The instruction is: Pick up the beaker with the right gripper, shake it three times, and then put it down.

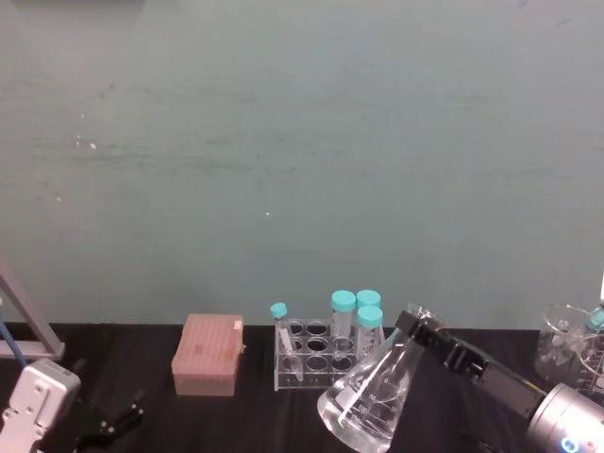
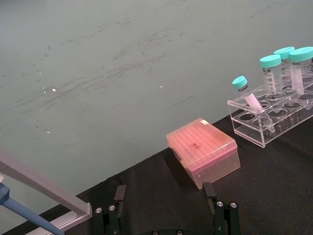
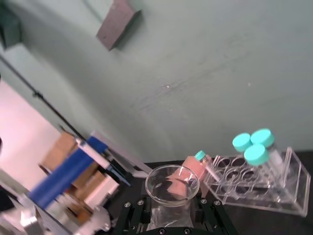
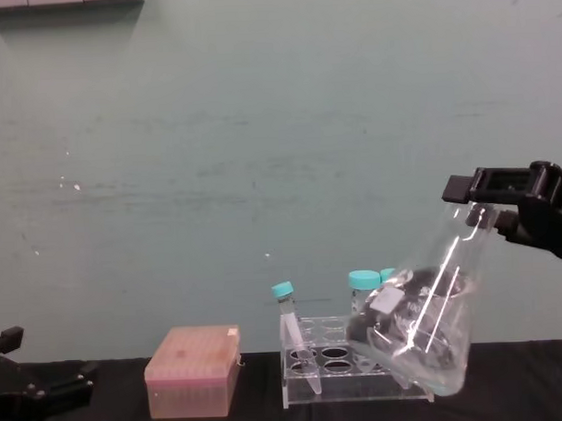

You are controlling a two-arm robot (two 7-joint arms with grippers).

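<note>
The beaker neck sits between right gripper jaws.

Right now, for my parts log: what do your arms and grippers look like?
Right gripper: black, angular two-fingered claw on a black link, then a silver cylindrical wrist with blue lights. Left gripper: black fingers, pale grey boxy housing.
</note>
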